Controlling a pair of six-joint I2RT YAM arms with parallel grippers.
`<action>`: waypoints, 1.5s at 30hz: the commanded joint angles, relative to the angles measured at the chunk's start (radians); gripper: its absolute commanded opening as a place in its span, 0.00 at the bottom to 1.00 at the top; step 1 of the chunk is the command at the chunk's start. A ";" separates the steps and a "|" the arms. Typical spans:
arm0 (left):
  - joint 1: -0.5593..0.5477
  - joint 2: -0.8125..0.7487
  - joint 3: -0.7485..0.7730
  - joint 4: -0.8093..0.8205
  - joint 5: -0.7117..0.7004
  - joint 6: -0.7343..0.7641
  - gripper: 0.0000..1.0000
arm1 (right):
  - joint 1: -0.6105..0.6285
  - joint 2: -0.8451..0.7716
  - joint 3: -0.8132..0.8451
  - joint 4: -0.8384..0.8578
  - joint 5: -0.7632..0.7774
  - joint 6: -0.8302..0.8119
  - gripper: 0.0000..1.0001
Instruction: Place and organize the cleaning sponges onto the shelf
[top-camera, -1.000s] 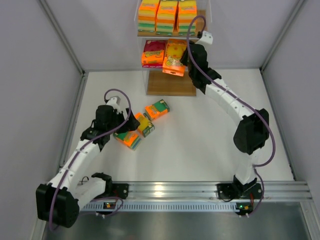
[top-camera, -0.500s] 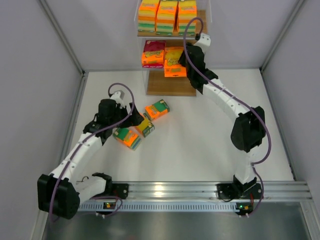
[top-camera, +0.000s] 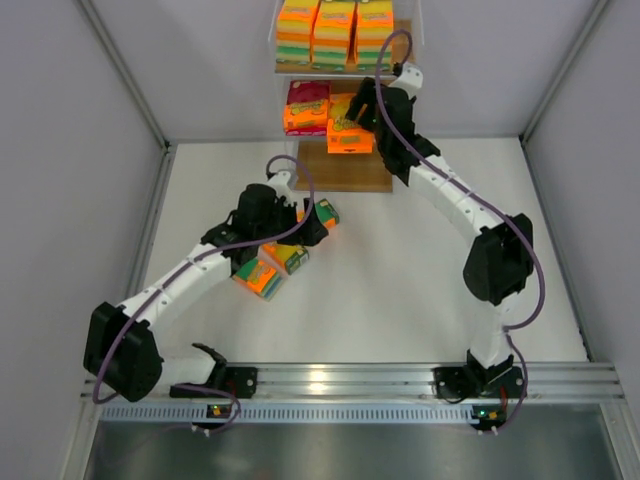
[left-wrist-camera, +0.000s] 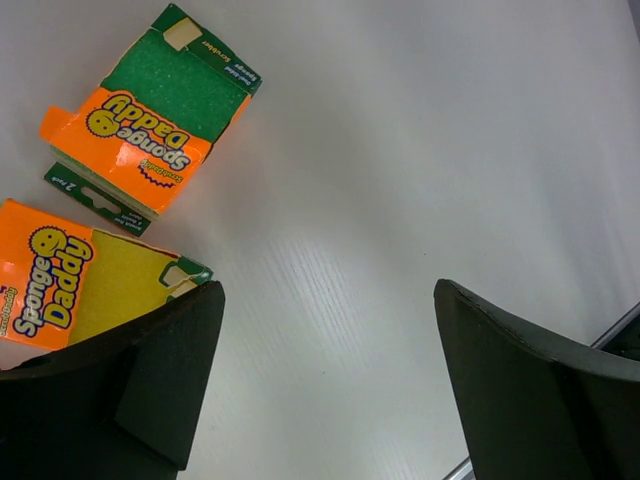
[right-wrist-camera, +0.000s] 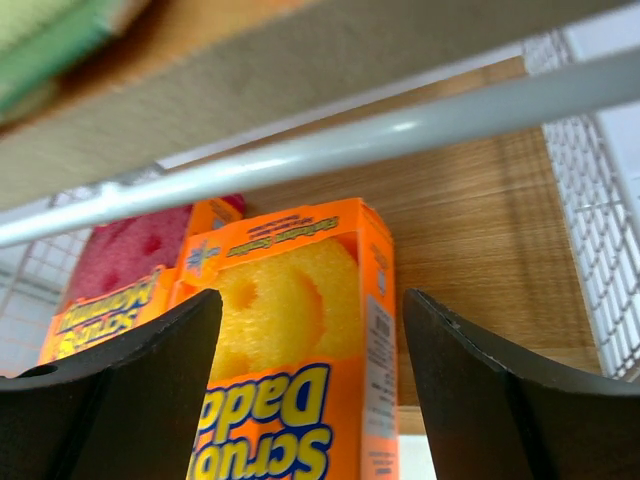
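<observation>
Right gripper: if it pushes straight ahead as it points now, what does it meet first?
The right gripper would likely meet the yellow-faced sponge pack standing on the shelf, framed between its open fingers; depth is unclear.

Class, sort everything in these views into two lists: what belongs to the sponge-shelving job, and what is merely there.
Belongs to the job:
- loose sponge packs on the table
- sponge packs already shelved
- stepped wooden shelf

Merely there:
- purple cables
- aluminium rail
- grey walls
</observation>
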 joint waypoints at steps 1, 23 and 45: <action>-0.016 0.010 0.054 0.089 -0.024 -0.009 0.92 | -0.015 -0.091 0.023 0.035 -0.067 0.065 0.75; -0.011 -0.003 0.054 0.086 -0.217 0.070 0.95 | 0.009 -0.458 -0.411 -0.113 -0.346 -0.001 0.00; -0.005 -0.155 -0.094 0.031 -0.299 0.057 0.96 | 0.061 -0.202 -0.227 -0.011 -0.282 -0.096 0.00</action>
